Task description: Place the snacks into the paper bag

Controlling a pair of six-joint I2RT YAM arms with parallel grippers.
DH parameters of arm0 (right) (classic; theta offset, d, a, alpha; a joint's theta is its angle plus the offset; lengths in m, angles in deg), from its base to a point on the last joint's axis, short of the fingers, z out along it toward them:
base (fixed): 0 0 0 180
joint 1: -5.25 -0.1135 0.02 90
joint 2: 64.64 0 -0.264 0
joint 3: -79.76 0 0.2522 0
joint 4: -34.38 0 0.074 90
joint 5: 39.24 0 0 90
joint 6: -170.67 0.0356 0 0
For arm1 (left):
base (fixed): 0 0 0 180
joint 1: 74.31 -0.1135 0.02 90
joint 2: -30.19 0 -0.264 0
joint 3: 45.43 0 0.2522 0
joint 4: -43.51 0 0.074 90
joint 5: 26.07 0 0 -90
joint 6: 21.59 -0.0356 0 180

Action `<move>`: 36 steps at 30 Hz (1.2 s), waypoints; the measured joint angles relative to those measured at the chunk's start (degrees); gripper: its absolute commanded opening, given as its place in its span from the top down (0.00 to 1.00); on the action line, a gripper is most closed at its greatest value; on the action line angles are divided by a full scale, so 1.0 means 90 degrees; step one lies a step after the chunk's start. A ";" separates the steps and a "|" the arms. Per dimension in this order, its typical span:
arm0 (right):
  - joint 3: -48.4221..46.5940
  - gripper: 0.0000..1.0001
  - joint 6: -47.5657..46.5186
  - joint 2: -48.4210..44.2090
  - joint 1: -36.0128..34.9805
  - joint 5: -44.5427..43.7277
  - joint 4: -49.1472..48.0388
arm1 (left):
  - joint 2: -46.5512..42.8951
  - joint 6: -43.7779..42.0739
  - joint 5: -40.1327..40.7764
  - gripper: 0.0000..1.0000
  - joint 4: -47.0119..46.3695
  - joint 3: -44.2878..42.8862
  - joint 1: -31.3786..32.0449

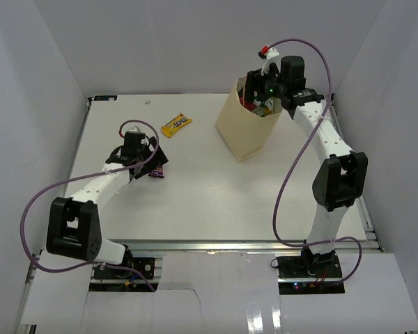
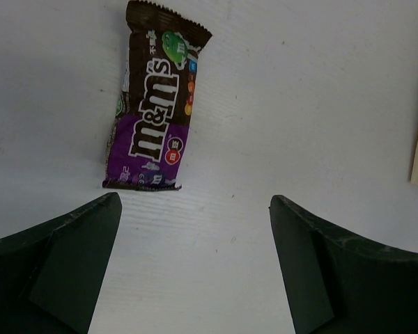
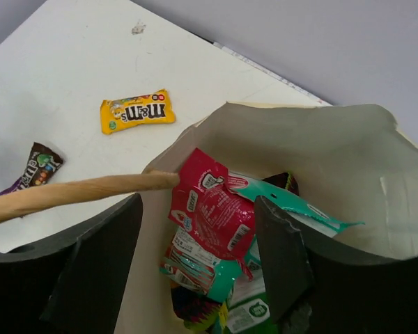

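Inside pale walls (image 1: pixel 195 42), on a white table (image 1: pixel 195 202): cream paper bag (image 1: pixel 244 136) standing far right, its bottom hidden under snacks; right gripper (image 3: pixel 198 202) over its mouth, fingers apart, nothing gripped, red wrapper (image 3: pixel 212 209) and teal-white pouch (image 3: pixel 292 205) below; left gripper (image 2: pixel 195 200) spread wide, brown-purple pack (image 2: pixel 157 104) flat just ahead of its left finger; yellow pack (image 3: pixel 137 111) lying apart, toward the far edge.

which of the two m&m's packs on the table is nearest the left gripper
The brown-and-purple pack, lying just ahead of the open left gripper; the yellow pack sits farther away, toward the paper bag.
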 measured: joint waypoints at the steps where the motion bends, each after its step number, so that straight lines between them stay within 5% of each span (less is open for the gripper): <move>1: 0.0000 0.28 -0.0061 -0.0036 -0.0015 0.0002 0.0022 | 0.0185 0.0019 0.0027 0.02 0.0029 -0.0153 -0.0007; 8: 0.0214 0.25 -0.0741 -0.0816 0.0551 0.0355 0.0355 | 0.1061 -0.0068 0.0151 0.10 0.0051 -0.0758 -0.0034; 16: 0.1787 0.22 -0.1919 -0.2769 0.1333 0.1542 0.0498 | 0.1868 -0.0396 0.0578 0.18 0.0238 -0.1190 -0.0034; 24: 0.2905 0.22 -0.2356 -0.3713 0.1282 0.2266 0.0794 | 0.2800 -0.0746 0.0668 0.60 0.0357 -0.1819 -0.0039; 31: 0.3225 0.26 -0.2608 -0.4427 0.1367 0.3772 0.1343 | 0.2475 -0.0920 0.0554 0.78 0.0199 -0.1455 -0.0041; 36: 0.3463 0.31 -0.2839 -0.4772 0.0520 0.4347 0.1659 | 0.1498 -0.1129 -0.0287 0.83 -0.0158 -0.0525 -0.0068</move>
